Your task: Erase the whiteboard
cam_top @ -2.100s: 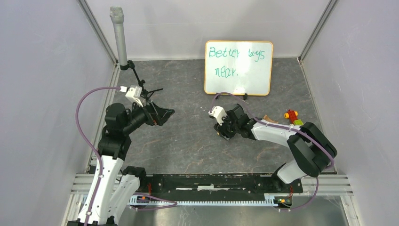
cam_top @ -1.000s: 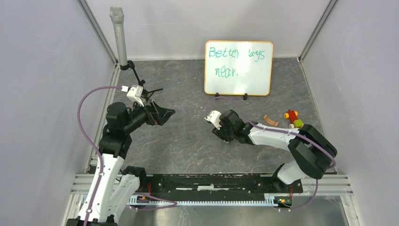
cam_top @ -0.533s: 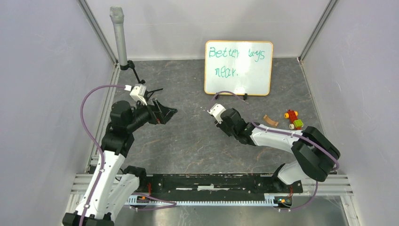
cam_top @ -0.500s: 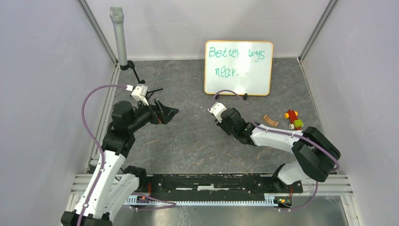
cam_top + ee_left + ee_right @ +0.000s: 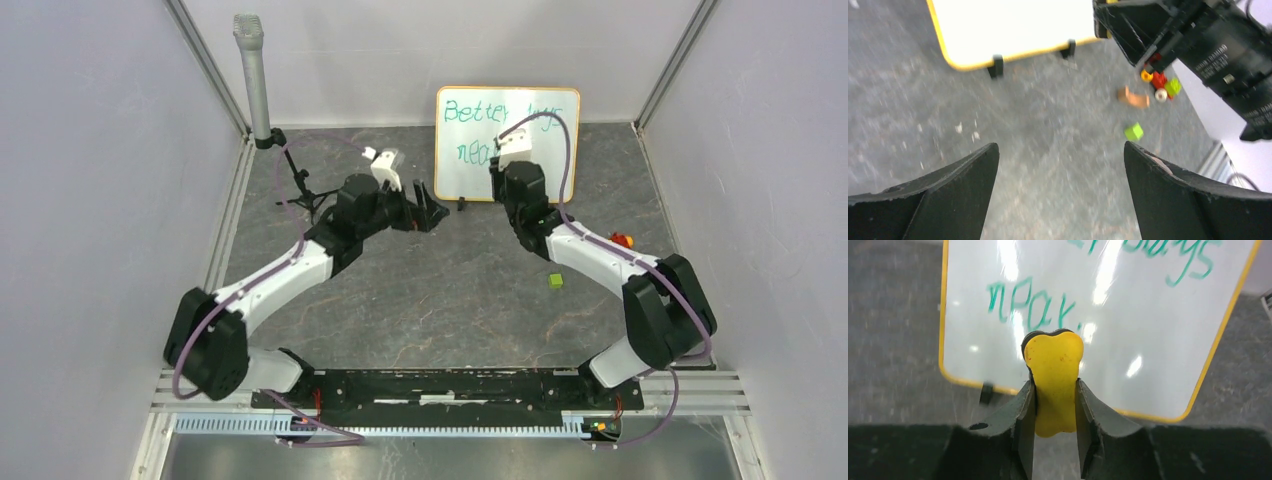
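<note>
The whiteboard point(image 5: 556, 165) stands upright at the back of the table, white with an orange frame and teal handwriting. My right gripper point(image 5: 1054, 382) is shut on a yellow eraser point(image 5: 1054, 365). It holds the eraser in front of the board's lower part point(image 5: 1128, 330), just under the word on the second line. My left gripper point(image 5: 432, 212) is open and empty, high over the table beside the board's lower left corner. In the left wrist view its jaws point(image 5: 1060, 147) stand wide apart, with the board's bottom edge point(image 5: 1013, 22) ahead.
A microphone on a stand point(image 5: 252, 70) rises at the back left. A green block point(image 5: 555, 281) lies on the table right of centre. Small red and yellow toy pieces point(image 5: 622, 239) lie near the right wall, with a brown piece point(image 5: 1133, 97) beside them.
Both arms have reached far back to the board. The right gripper has carried the eraser up in front of the writing. The green block now lies apart from the toy pieces.
</note>
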Controlling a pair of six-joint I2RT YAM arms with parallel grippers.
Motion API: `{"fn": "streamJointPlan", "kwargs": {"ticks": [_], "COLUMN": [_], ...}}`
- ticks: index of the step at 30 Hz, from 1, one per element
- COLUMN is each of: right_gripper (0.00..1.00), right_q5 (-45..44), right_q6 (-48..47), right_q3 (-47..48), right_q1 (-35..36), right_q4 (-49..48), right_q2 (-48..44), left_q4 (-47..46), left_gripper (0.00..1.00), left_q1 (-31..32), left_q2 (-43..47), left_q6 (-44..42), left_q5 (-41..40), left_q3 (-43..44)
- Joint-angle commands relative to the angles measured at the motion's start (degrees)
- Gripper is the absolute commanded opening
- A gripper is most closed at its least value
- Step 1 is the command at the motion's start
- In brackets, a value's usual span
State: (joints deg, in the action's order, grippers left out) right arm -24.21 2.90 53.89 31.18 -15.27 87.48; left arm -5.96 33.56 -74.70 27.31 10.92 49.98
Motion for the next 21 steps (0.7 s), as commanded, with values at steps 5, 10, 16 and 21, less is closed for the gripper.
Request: {"fn": "streamJointPlan", "kwargs": {"ticks": [5,10,16,21], "right_gripper": [0.19,0.21,0.25,0.26], "right_q5": [2.82,7.23,9.83,11.13], "right_q6": [-0.96,-6.00,-5.30,-5.77], "right_q3": [12.73,15.21,19.77,21.44], "right_q1": [-4.93,-4.99,-5.43,-5.48], "right_q4": [-14.20,-12.24,-9.48,-7.94], "right_q2": [10.83,14.88,18.90,21.02], "left_q4": [-29.07,-29.08,-26.25,-25.55], "left_gripper": [1.00,1.00,0.96,0.81], "left_q1": [-10.86,-14.48,-15.86,-17.11], "left_q2": [-21.18,-34.85,-42.51,-50.36], "left_q6": [12.00,16.38,12.58,13.88], "left_q5": [4.90,11.81,15.19,23.27], "left_q3": [16.08,28.50,33.18,39.38]}}
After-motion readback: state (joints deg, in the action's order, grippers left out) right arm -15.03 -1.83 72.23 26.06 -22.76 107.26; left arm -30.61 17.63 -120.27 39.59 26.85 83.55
